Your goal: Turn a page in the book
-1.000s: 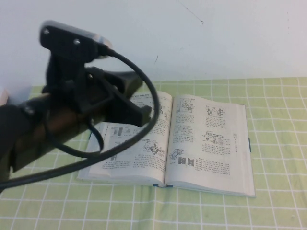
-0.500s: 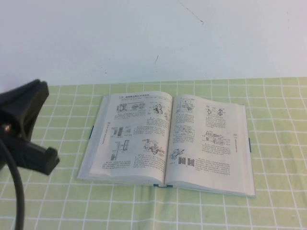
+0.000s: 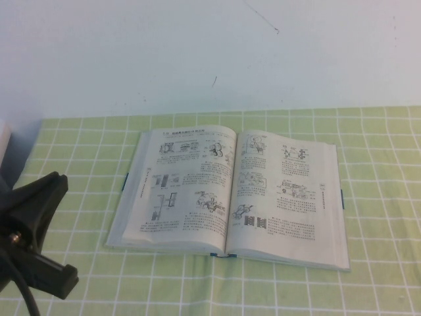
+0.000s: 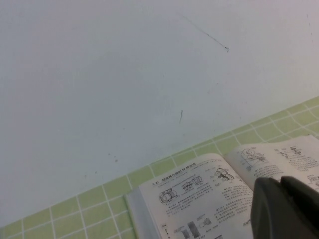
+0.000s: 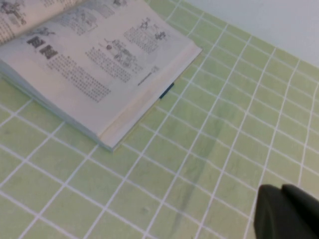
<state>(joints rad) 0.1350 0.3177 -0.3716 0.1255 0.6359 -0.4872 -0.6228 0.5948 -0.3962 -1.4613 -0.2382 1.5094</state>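
Two white text/diagram pages, book (image 3: 230,197) open flat; left end effector (image 3: 36,247) unclear, right end effector (image 5: 289,214) together.

You've got 1 book (image 3: 230,197), lying open, w/ 2 facing leaves showing: 1 on the left, 1 on the right; can't tell which is the page w/ the round diagram. 1 green checked cloth (image 3: 381,283) under it. 1 pale wall (image 3: 197,52) behind. Grippers: 2 total. Left gripper (image 3: 33,237) shows in the high view's near-left corner; right gripper (image 5: 286,214), fingers together, shows only in its own wrist view.
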